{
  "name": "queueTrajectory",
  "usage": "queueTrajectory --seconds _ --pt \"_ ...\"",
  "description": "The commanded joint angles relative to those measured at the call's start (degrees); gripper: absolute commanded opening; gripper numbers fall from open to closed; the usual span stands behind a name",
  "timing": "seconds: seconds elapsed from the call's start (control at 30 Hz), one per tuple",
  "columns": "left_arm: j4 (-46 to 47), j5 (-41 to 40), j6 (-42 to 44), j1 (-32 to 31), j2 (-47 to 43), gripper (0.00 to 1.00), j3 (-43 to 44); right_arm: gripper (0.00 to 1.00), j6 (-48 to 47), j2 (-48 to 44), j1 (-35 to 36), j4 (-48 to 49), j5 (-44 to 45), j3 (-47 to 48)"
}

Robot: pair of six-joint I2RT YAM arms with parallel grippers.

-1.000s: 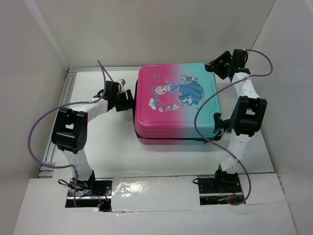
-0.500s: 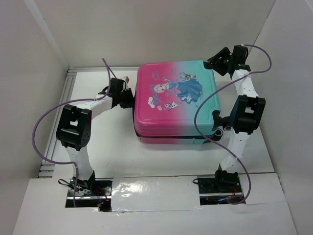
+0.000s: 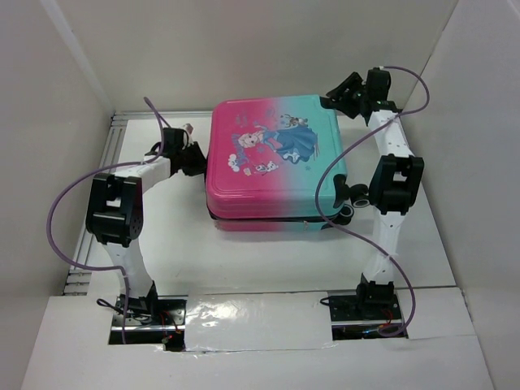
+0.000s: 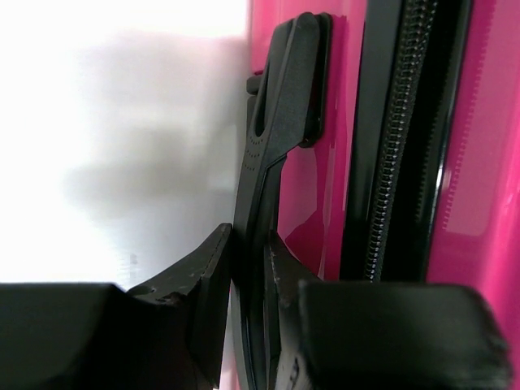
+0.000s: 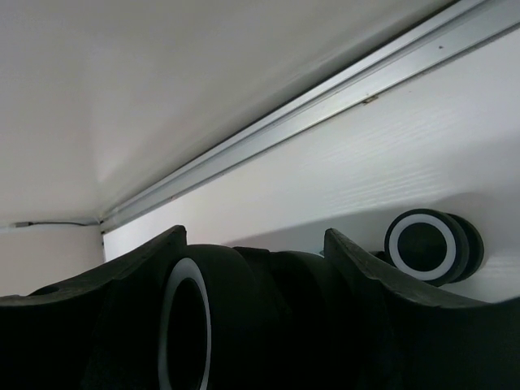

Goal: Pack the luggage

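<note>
**Closed luggage held at two points, top and wrist views.** The luggage (image 3: 272, 166) lies flat on the white counter (image 3: 179, 244), printed shell up, between the centre and 12 o'clock. Its shells are together and the zipper (image 4: 398, 138) runs along the seam. From this the packing is judged done or nearly so, with handling of the closed case the step in hand.

The left claw (image 3: 191, 158) meets the pink side at the case's 9 o'clock. The left wrist view shows why: its fingers (image 4: 213, 268) are drawn in narrowly on the black carry handle (image 4: 276, 122), pinching the strap. The handle is the one slim, graspable part on a shell too broad to span.

The right claw (image 3: 337, 97) sits at the 1 o'clock corner, jaws spread wide to either side of a black wheel (image 5: 203, 317). A second wheel (image 5: 426, 244) stands free just beyond. Whether the fingers press this wheel or only bracket it cannot be told. The placement is judged a brace that stops the teal end swinging as the handle is pulled.

Risk: the handle hinges, so the case may pivot or roll.
</note>
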Motion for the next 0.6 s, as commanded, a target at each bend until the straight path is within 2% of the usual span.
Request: queueTrajectory --seconds 0.0,0.1,0.33,0.43,0.47,0.57 --pt "2.4 -6.35 0.05 4.3 0.24 0.04 -1.1 0.12 -8.79 1.09 2.71 1.87 0.06 4.85" --pt "2.4 -4.16 1.29 4.83 0.94 0.04 -0.4 0.13 -8.79 3.47 4.02 1.17 -1.35 8.71" --pt "3.1 -6.25 1.29 5.36 -0.2 0.04 -3.73 0.15 -9.4 6.29 6.67 0.64 -0.83 12.07" --pt "3.1 -5.56 0.15 6.67 -0.2 0.04 -3.73 0.2 -9.4 6.82 6.67 0.64 -0.83 12.07" --pt "3.1 -4.86 -0.38 6.68 -0.2 0.04 -3.73 0.23 -9.4 7.51 6.67 1.33 -1.79 12.68" --pt "3.2 -4.33 -0.38 6.68 -0.2 0.06 -3.73 0.54 -10.63 10.05 6.67 -0.23 -3.03 17.76"
